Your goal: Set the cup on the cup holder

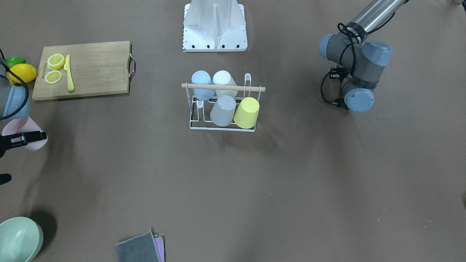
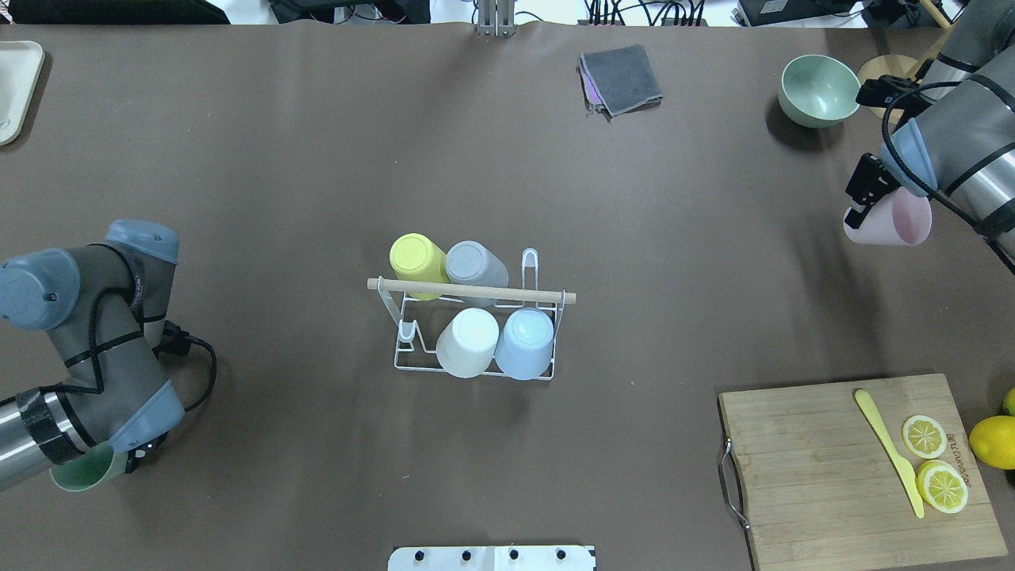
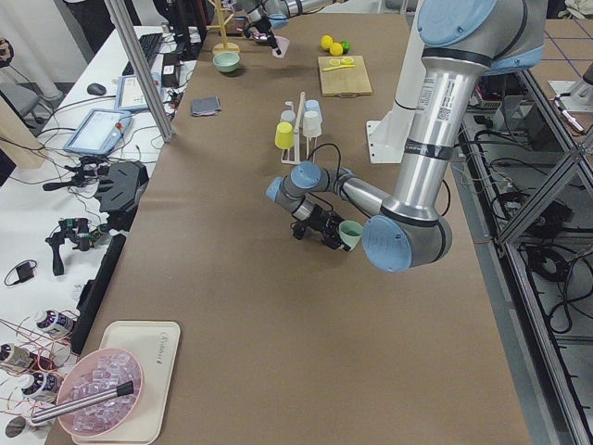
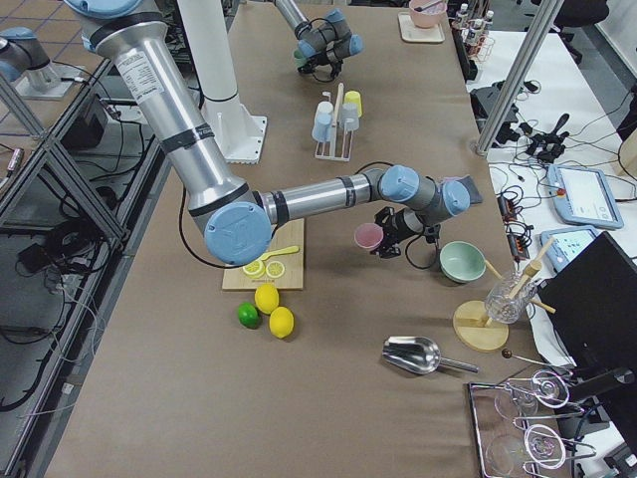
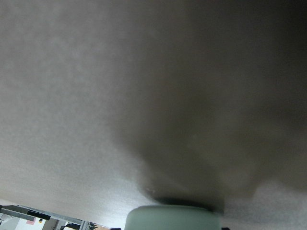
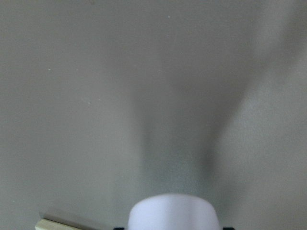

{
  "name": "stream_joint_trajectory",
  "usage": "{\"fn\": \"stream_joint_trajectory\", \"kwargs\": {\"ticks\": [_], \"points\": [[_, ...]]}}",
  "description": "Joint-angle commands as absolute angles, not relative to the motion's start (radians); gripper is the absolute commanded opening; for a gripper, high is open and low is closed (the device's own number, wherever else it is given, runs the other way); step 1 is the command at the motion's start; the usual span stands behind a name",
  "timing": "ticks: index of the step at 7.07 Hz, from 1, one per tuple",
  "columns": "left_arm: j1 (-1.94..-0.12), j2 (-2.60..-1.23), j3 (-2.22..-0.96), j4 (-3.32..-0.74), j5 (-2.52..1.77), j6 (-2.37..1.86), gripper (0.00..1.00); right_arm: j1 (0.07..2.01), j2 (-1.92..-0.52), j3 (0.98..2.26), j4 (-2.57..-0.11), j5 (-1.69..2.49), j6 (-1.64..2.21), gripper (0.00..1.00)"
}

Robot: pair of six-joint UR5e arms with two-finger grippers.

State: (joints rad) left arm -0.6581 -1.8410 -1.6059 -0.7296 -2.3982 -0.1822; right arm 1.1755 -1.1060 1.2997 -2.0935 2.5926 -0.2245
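joints: blue-grey caps on my left arm (image 2: 103, 357) and right arm (image 2: 959, 135)
links: brushed silver tubes, grey housings
cables: black cable (image 2: 178, 345) looping off my wrist
base: white bolted mount (image 1: 214, 32)

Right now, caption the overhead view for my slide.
Left gripper holds a green cup, right gripper a pink cup; the cup holder between carries four cups.

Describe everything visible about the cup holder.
The cup holder is a white wire rack with upright prongs and a light wooden dowel across its top. It stands upright, central on the table. Upside down on it sit a yellow cup and grey cup in one row, a white cup and blue cup in the other. One prong per row is bare.
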Motion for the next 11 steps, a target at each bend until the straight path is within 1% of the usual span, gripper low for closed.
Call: {"fn": "stream_joint_trajectory", "kwargs": {"ticks": [1,3,4,8,10,11], "points": [[-0.699,-1.838,-1.632,-0.724,-2.398,-0.199,0.15,1.169,-1.147,1.304,-2.013,2.672,-0.248,0.12],[-0.785,-1.839,-1.658,-0.718,-2.398,-0.196,0.15,1.199,-1.216,1.305,-2.002,2.779,-0.392,0.12],[-0.855,-1.844,-1.67,-0.718,-2.396,-0.196,0.15,1.239,-1.232,1.304,-2.003,2.814,-0.444,0.12],[-1.061,-1.939,-1.655,-0.77,-2.399,-0.206,0.15,1.269,-1.239,1.313,-1.991,3.02,-0.511,0.12],[-1.126,-1.992,-1.584,-0.881,-2.362,-0.233,0.15,1.261,-1.256,1.313,-1.97,3.149,-0.607,0.12],[-1.153,-1.997,-1.559,-1.026,-2.326,-0.311,0.15,1.241,-1.259,1.309,-1.97,3.222,-0.677,0.12]]}}
